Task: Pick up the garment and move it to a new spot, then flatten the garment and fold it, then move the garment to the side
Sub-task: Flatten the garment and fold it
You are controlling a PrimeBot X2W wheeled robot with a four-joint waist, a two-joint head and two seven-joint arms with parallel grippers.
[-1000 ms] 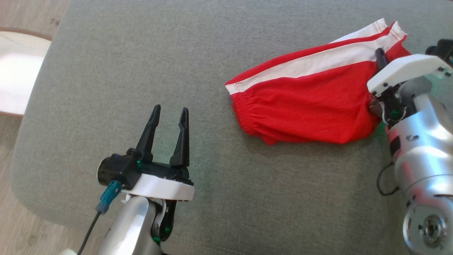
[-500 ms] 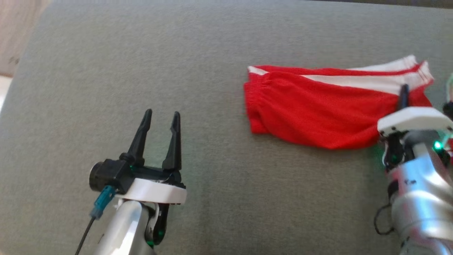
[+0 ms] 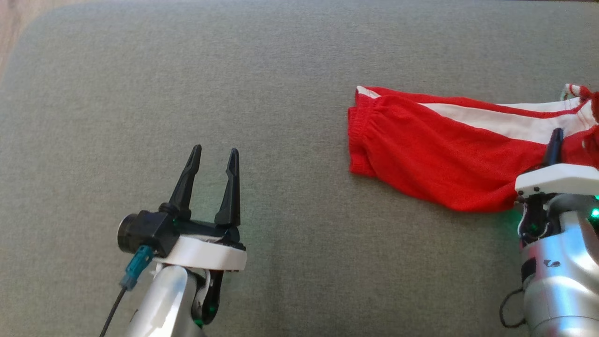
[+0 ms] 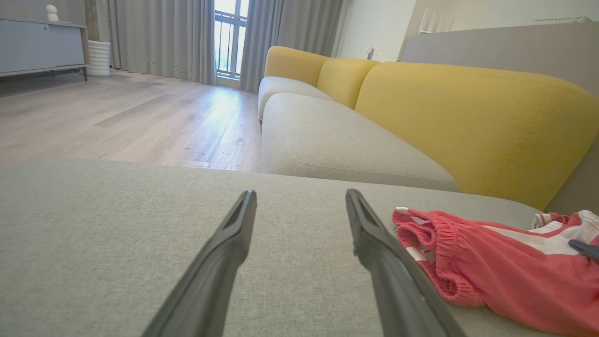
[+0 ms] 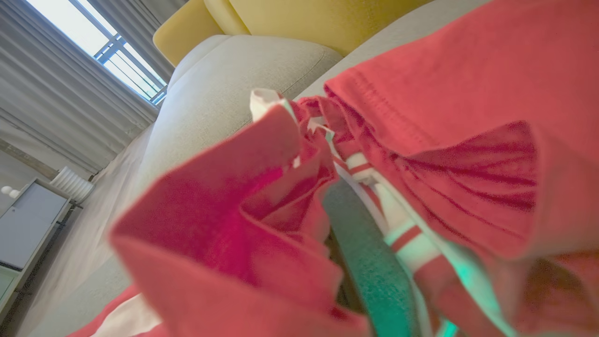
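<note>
"Grey cushion [image 3: 299, 56] under everything, then. Why is your left gripper [image 3: 215, 150] parked so close to you, well to the left of the garment [image 3: 444, 159]?"

"It has no job yet. Its two fingers are spread wide with nothing between them, hanging just over the fabric and well apart from the red cloth. I judge it waits there so it can take a second corner once the flattening starts."

"And the right gripper [image 3: 556, 138]?"

"That one sits at the garment's right end. Its fingers are pressed together on a bunch of cloth just below the white stripe [image 3: 505, 124]. From my right wrist the red folds crowd close round them. A pinch at one end lets the rest trail, which is how I would drag it to a new spot."

"Is it off the cushion?"

"Mostly not. The waistband [image 3: 360, 135], at the garment's left end, lies on the grey surface, doubled over and rumpled. The right end looks gathered up at my grip, though I cannot tell how high. I take this as the moving step, with flattening and folding not yet done."

"What lies beyond the garment?"

"Behind it, a second grey seat [image 4: 327, 145] and the yellow sofa backs [image 4: 468, 121]. Farther off to the left, wooden floor [image 4: 117, 117] and grey curtains [image 4: 159, 37] at a window [image 4: 229, 37]."
</note>
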